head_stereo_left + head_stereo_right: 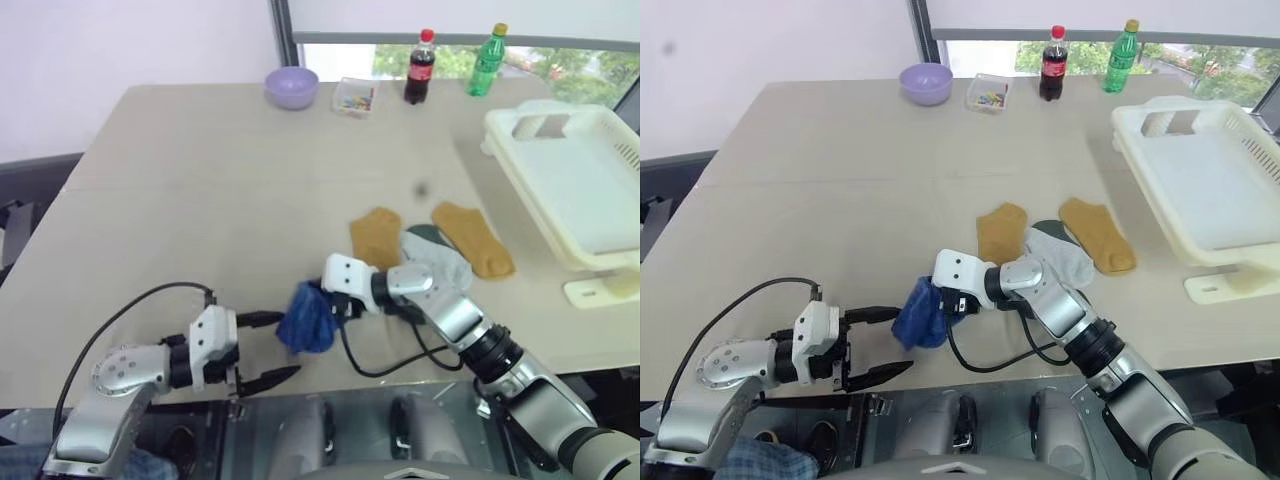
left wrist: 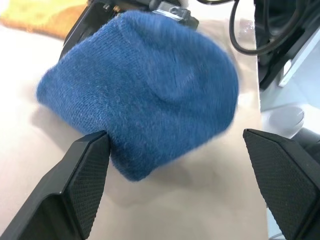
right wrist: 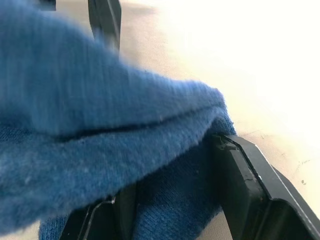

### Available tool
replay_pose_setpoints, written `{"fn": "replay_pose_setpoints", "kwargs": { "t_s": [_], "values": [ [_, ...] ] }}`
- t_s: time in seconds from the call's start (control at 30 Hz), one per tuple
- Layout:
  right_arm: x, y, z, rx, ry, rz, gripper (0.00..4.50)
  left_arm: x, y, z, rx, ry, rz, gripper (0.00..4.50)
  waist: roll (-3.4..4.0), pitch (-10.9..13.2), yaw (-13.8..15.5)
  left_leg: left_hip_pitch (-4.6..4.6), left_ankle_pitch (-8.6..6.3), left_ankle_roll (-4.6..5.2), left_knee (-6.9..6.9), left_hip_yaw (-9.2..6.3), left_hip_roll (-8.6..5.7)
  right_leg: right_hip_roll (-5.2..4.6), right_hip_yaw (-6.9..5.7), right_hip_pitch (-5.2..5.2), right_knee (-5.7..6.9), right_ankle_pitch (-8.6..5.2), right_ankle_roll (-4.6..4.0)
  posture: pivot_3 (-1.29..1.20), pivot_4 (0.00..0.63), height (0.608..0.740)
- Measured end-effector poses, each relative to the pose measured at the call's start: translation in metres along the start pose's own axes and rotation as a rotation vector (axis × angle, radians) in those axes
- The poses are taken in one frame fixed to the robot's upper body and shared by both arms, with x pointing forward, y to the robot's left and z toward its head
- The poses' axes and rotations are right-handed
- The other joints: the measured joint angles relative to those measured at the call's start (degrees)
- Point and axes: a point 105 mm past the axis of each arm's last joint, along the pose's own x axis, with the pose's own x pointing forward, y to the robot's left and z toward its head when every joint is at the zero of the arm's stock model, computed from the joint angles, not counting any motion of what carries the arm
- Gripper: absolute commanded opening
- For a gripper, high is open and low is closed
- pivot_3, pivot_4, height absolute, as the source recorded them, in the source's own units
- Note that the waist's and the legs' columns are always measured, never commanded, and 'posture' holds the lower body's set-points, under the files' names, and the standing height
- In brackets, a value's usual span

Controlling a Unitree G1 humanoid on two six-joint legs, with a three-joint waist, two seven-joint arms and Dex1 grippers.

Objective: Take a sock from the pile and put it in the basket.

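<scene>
Beige table (image 1: 200,200), red-labelled cola bottle (image 1: 419,67), writing unreadable

Head views overlook the table (image 1: 200,180); both wrist views closely face the blue sock (image 2: 145,95).

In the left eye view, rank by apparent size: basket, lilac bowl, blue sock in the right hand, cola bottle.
1. Basket, clearly largest.
2. Blue sock, though it sits nearest the camera.
3. Lilac bowl and cola bottle: look similar, both far back, so unranked.
</scene>
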Motion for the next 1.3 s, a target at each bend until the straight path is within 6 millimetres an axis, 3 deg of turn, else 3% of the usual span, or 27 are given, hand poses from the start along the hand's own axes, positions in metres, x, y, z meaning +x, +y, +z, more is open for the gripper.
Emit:
{"fn": "replay_pose_setpoints", "kwargs": {
  "t_s": [0.17,0.37,0.6,0.8,1.3],
  "values": [
    [0.0,0.0,0.0,-0.003,0.0,-0.001,2.37,0.011,0.012,0.005,0.2,-0.002,0.112,4.46,-0.01,0.0,0.1,0.0,0.02,0.03,0.0,0.01,0.05,0.06,0.0,0.02,-0.01,0.01,0.0,0.0,0.15,0.733],
    [0.001,0.0,0.0,-0.004,-0.001,0.0,2.37,0.024,0.007,0.0,0.376,0.011,0.152,4.46,0.0,0.0,0.1,0.01,0.03,0.05,0.0,0.04,0.11,0.12,-0.01,0.01,-0.01,0.02,0.01,0.0,0.15,0.733],
    [0.001,0.0,0.0,-0.008,0.002,-0.004,2.37,0.023,0.032,0.006,0.423,-0.029,0.316,4.46,0.0,0.0,0.1,0.03,0.03,0.05,0.0,0.02,0.13,0.15,-0.04,0.03,0.0,0.05,0.07,0.0,0.15,0.733],
    [0.001,-0.002,-0.001,-0.005,0.005,-0.017,2.37,0.024,0.039,0.004,0.41,-0.036,0.347,4.46,0.0,0.0,0.1,0.03,0.04,0.06,0.01,0.03,0.13,0.18,-0.06,0.04,0.02,0.09,0.14,0.0,0.15,0.733],
    [-0.01,-0.022,-0.005,-0.011,0.036,-0.113,2.37,0.051,0.059,0.006,0.371,-0.087,0.396,4.46,0.01,-0.1,0.5,0.06,0.04,0.06,0.06,0.02,0.09,0.18,-0.1,0.17,0.02,0.16,0.26,0.0,0.15,0.733]
  ]
}}
